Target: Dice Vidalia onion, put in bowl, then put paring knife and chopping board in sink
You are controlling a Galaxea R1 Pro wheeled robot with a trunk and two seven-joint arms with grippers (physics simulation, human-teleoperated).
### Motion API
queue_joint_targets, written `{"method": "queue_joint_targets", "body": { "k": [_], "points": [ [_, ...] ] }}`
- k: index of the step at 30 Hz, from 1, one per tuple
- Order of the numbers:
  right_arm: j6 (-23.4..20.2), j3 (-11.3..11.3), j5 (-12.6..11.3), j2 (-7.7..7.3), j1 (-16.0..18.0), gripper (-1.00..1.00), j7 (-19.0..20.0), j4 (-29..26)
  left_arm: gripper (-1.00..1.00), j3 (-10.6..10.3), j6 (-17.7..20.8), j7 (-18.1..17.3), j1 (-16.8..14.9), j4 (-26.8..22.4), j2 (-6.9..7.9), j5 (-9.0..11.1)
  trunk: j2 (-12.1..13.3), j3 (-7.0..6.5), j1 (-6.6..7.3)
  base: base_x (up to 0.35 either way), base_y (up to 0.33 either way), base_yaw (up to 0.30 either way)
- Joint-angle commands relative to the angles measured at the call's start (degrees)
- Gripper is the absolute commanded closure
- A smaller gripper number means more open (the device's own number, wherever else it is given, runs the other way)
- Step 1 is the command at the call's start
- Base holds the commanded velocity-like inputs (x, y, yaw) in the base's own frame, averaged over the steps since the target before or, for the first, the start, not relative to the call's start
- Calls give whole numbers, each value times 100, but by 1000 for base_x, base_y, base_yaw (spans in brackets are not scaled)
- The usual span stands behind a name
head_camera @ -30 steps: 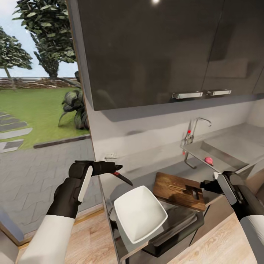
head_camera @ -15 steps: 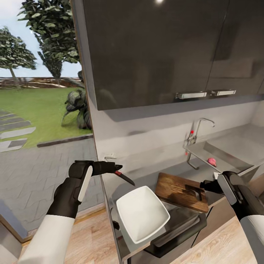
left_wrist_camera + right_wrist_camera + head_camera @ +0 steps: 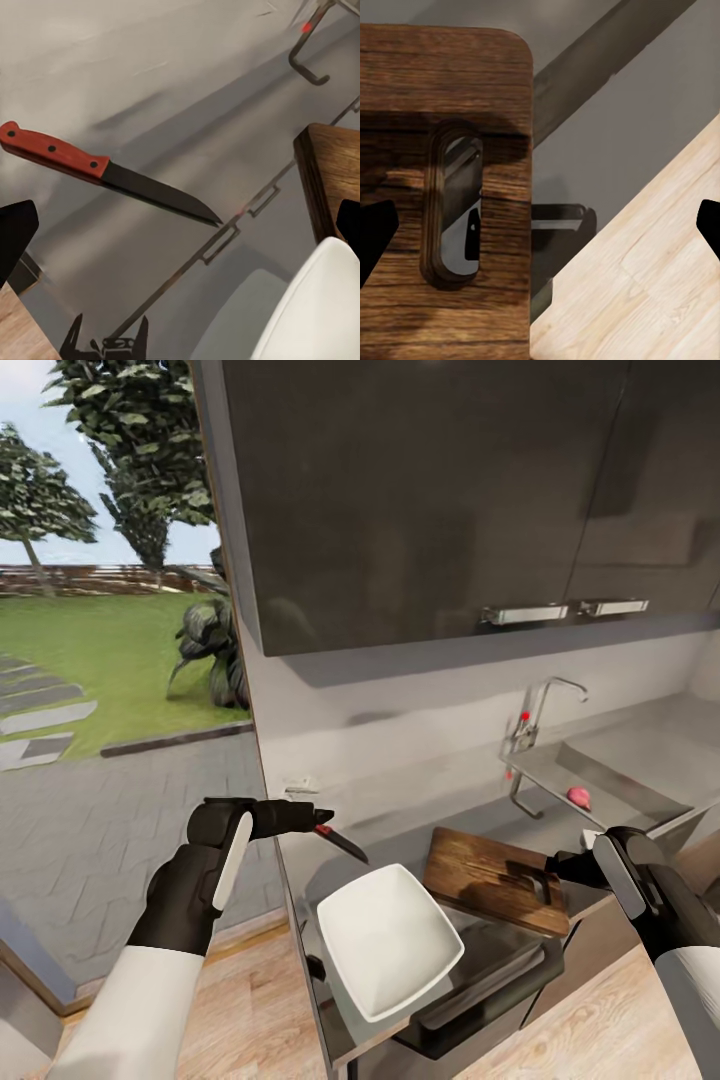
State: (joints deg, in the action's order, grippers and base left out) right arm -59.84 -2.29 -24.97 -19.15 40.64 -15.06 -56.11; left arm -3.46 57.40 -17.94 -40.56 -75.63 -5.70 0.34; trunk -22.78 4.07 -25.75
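The paring knife (image 3: 338, 841) (image 3: 112, 171), dark blade and orange-red handle, lies on the grey countertop (image 3: 405, 838) just past my left gripper (image 3: 318, 818) (image 3: 180, 232), which is open and level with the handle end. The white square bowl (image 3: 388, 940) sits at the counter's front edge. To its right is the brown chopping board (image 3: 488, 878) (image 3: 435, 90). My right gripper (image 3: 560, 868) (image 3: 540, 232) is open at the board's end with the slot-shaped hole, gripping nothing. A small pink onion (image 3: 578, 796) rests in the steel sink (image 3: 620, 785).
Dark wall cabinets (image 3: 450, 500) hang low over the counter. A chrome tap (image 3: 535, 710) with a red knob stands behind the sink. Below the counter is an oven door with a dark handle (image 3: 480, 988). A glazed opening onto the garden (image 3: 100, 660) is at the left.
The whole picture has shifted slightly to the right, so the camera has moved. Both arms, the knife, the bowl and the board keep their places.
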Motion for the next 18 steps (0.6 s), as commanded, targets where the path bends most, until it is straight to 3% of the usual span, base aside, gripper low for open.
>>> {"method": "queue_joint_targets", "body": {
  "k": [1, 18],
  "points": [
    [-16, 0, -61, -1, 5, -100, -53, -5, -100, 3, 28, -8, -6, -4, -2, 2, -14, 19, -4, 0, 0, 0],
    [-16, 0, -61, -1, 5, -100, -54, -5, -100, 3, 26, -8, -8, -4, -2, 2, -14, 109, -4, 0, 0, 0]
  ]
}}
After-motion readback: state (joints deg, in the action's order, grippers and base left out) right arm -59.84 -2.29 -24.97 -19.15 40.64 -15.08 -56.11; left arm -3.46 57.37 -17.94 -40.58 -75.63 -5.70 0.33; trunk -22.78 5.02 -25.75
